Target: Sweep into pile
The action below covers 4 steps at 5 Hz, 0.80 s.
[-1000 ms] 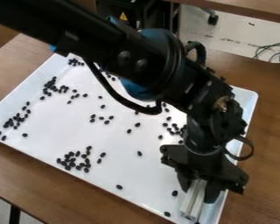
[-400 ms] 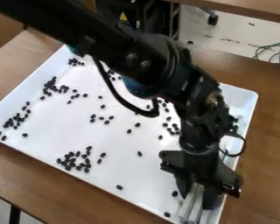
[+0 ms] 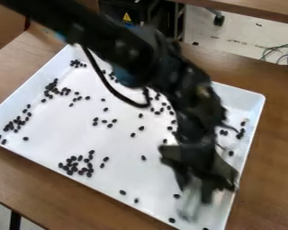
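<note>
We find the end effector (image 3: 195,185) pinching a pale sweeping tool (image 3: 192,204), blurred, over the lower right of the white tray (image 3: 56,130). A dense clump of black beans (image 3: 74,169) lies well to the end effector's left as we view it, with loose beans (image 3: 122,192) between. We judge that a leftward stroke, the tool's length set across it, would gather these toward the clump.

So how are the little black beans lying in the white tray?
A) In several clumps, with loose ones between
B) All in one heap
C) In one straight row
A: one clump of black beans sits by the near edge of the white tray, others lie toward its left side, and single beans dot the space between.
</note>
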{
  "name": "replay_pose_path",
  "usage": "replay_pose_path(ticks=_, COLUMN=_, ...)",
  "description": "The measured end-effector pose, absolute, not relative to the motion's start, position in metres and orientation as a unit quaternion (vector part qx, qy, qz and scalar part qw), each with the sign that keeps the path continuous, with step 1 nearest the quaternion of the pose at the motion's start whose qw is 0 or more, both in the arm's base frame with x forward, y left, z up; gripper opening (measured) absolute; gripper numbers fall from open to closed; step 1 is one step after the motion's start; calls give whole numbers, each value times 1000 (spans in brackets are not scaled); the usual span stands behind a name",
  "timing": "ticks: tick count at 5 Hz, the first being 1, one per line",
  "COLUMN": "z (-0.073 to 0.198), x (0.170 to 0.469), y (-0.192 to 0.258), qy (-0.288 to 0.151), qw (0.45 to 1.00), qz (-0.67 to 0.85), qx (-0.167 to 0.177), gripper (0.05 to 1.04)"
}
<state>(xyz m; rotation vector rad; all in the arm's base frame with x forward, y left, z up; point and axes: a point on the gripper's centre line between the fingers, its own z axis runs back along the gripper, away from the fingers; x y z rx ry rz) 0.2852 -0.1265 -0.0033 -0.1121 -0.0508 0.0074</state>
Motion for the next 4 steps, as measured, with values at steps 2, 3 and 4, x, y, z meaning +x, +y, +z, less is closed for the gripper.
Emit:
replay_pose_path(ticks=2, z=-1, x=296, y=-9, qy=-14, qw=997, qz=78, qx=-3, gripper=364)
replay_pose_path(ticks=3, z=0, x=294, y=33, qy=-13, qw=995, qz=94, qx=25, gripper=364)
replay_pose_path(ticks=4, z=1, x=292, y=83, qy=-16, qw=991, qz=127, qx=40, gripper=364)
